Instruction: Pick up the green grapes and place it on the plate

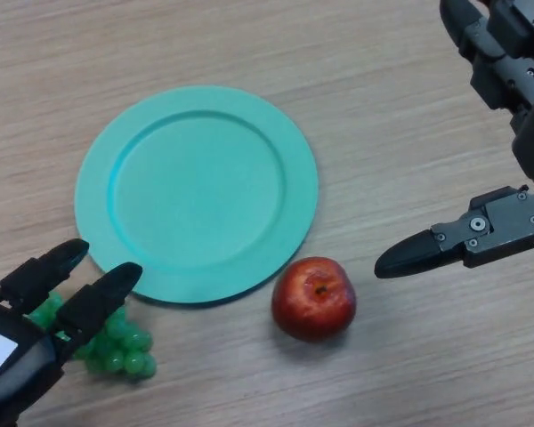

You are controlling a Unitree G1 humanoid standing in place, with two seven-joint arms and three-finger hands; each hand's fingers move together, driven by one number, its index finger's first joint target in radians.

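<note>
A bunch of green grapes [120, 345] lies on the wooden table at the lower left, just below the rim of a teal plate [196, 191]. The plate is empty. My left hand [44, 307] hovers over the grapes with its fingers straight, covering the bunch's left part; nothing is held. My right hand [481, 233] is at the right edge, its fingers straight and pointing left, apart from everything.
A red apple [313, 298] sits on the table just right of the plate's lower rim, between the grapes and my right hand.
</note>
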